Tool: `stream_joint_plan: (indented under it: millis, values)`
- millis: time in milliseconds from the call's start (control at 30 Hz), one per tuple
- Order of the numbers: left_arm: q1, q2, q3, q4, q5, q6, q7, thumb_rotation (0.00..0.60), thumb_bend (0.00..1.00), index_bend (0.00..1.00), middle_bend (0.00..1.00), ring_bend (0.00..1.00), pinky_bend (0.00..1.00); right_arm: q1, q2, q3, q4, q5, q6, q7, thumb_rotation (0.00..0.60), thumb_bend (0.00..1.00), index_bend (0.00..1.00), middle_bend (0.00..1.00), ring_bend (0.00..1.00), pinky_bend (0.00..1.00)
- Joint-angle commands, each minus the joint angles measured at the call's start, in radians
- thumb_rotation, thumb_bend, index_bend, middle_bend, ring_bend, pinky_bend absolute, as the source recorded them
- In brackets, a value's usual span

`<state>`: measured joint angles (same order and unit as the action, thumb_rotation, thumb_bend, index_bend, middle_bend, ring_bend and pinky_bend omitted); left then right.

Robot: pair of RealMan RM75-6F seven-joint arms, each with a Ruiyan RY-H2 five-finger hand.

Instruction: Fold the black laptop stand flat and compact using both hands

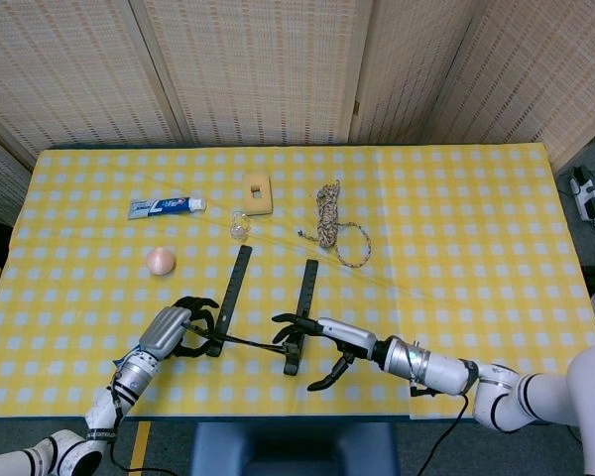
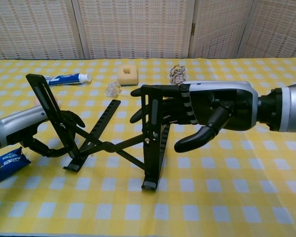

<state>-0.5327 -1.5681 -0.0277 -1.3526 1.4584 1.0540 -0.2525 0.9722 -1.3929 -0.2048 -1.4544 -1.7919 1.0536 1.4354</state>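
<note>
Both hands are on the black laptop stand point(image 2: 113, 143), which sits near the front edge of the yellow checked table point(image 1: 456, 228). The left hand point(image 2: 27, 126) curls its fingers around the stand's left upright bar, gripping it low down while the bar tilts up and away to the left. The right hand point(image 2: 207, 111) reaches its fingers out straight behind the top of the right upright bar, with the thumb hanging free below and pointing left. Between the two hands the stand's crossed struts spread in an X, their feet on the cloth.

From the chest view, both bars stand raised off the table and a blue packet point(image 2: 5, 165) lies just beside the left wrist. From the head view, the two long bars run away from the robot, roughly parallel, and both forearms reach in low from the front edge, the right one stretched far across.

Farther back lie a toothpaste tube point(image 1: 166, 206), a pink ball point(image 1: 160, 261), a yellow sponge point(image 1: 257, 193), a small clear object point(image 1: 240, 227) and a coiled rope point(image 1: 332, 226).
</note>
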Motion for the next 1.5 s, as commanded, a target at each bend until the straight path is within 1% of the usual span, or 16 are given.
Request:
stream_joint_plan:
  millis: [33, 367, 567, 767, 967, 1300, 1500]
  values:
    - [0.001, -0.002, 0.0, -0.001, 0.001, 0.002, 0.002, 0.6, 0.46, 0.64, 0.3, 0.24, 0.2, -0.001, -0.001, 0.002, 0.003, 0.006, -0.003, -0.003, 0.6, 0.18, 0.01, 0.23, 0.22, 0.09]
    - [0.004, -0.003, 0.002, -0.016, 0.003, 0.006, 0.013, 0.6, 0.47, 0.65, 0.31, 0.24, 0.2, 0.005, -0.026, 0.02, 0.025, 0.018, -0.019, -0.012, 0.6, 0.18, 0.01, 0.23, 0.22, 0.09]
    - [0.005, -0.005, 0.001, -0.022, -0.003, 0.002, 0.024, 0.6, 0.47, 0.65, 0.31, 0.24, 0.2, 0.008, -0.064, 0.036, 0.043, 0.028, -0.022, 0.0, 0.6, 0.18, 0.01, 0.23, 0.22, 0.09]
    - [0.005, -0.006, -0.001, -0.028, -0.008, 0.0, 0.032, 0.6, 0.47, 0.65, 0.31, 0.24, 0.2, -0.002, -0.103, 0.024, 0.076, 0.05, -0.035, 0.101, 0.6, 0.18, 0.01, 0.23, 0.22, 0.09]
    - [0.005, -0.009, -0.001, -0.031, -0.012, -0.006, 0.038, 0.6, 0.47, 0.65, 0.31, 0.24, 0.19, -0.027, -0.143, 0.002, 0.125, 0.074, -0.042, 0.271, 0.6, 0.18, 0.01, 0.23, 0.22, 0.09]
    - [0.005, -0.008, -0.003, -0.042, -0.015, -0.008, 0.052, 0.6, 0.47, 0.65, 0.31, 0.24, 0.19, -0.043, -0.18, -0.027, 0.18, 0.076, -0.049, 0.495, 0.6, 0.18, 0.01, 0.23, 0.21, 0.09]
    - [0.004, -0.008, -0.003, -0.049, -0.018, -0.012, 0.062, 0.6, 0.47, 0.65, 0.31, 0.24, 0.18, -0.051, -0.202, -0.047, 0.206, 0.065, -0.052, 0.565, 0.6, 0.18, 0.01, 0.23, 0.2, 0.09]
